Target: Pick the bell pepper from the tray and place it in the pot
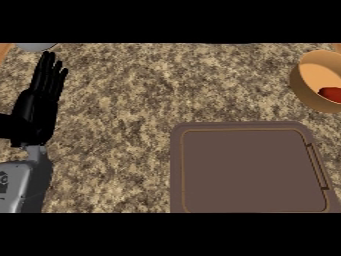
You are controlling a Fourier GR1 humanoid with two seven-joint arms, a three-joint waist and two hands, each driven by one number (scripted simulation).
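Tray [248, 170] nearest me, nothing on it. Bell pepper [334, 94] lies inside pot [306, 92], far right. Left hand [40, 102] rests with fingers straight, holding nothing. Right hand out of sight. Placing looks done, I judge; no further move needed.

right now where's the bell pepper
In the head view the bell pepper lies inside the pot at the counter's far right, beyond the tray.
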